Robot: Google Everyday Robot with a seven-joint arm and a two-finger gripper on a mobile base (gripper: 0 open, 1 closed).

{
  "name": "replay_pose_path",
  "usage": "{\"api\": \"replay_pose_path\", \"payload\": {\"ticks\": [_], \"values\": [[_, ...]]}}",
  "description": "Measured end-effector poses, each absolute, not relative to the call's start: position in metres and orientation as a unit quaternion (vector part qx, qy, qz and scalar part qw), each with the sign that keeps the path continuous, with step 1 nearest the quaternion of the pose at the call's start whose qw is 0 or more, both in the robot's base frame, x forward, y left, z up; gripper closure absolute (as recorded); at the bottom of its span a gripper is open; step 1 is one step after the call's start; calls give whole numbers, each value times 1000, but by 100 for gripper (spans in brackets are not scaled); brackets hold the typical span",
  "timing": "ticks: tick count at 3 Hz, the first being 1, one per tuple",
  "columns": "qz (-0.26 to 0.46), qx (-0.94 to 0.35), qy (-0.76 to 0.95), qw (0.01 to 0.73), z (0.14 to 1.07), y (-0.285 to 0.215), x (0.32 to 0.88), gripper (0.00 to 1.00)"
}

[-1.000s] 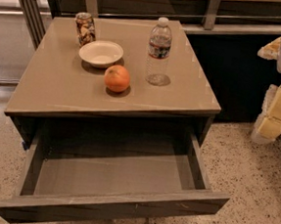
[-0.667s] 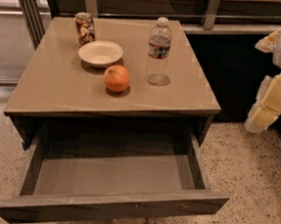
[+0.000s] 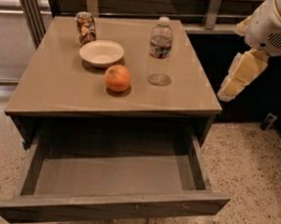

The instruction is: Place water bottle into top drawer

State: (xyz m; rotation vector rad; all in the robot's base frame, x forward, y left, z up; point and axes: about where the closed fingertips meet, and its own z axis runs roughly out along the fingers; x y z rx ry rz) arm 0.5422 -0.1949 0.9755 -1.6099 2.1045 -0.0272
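The water bottle (image 3: 160, 50) is clear plastic with a white cap and a dark label band. It stands upright on the right half of the table top (image 3: 54, 84). The top drawer (image 3: 110, 177) is pulled out wide below the table's front edge, and its grey floor is bare. My gripper (image 3: 238, 77) hangs in the air to the right of the table, off its right edge and about level with the bottle. It points down and to the left and holds nothing.
An orange (image 3: 117, 78) lies left of the bottle near the table's middle. A white bowl (image 3: 102, 53) sits behind it, and a short patterned can (image 3: 86, 28) stands at the back left. A railing runs behind the table. Speckled floor lies to the right.
My gripper has moved to the left, closer to the table's right edge. The bottle, the orange, the bowl, the can and the drawer have not moved.
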Motion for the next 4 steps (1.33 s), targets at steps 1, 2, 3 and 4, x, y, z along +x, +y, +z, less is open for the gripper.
{"api": "replay_pose_path", "payload": {"ticks": [1, 2, 3, 4], "values": [[19, -579, 763, 286, 974, -178, 584, 0], [84, -553, 747, 358, 970, -152, 626, 0], [84, -553, 747, 358, 970, -152, 626, 0], [134, -520, 741, 404, 972, -147, 628, 0]]}}
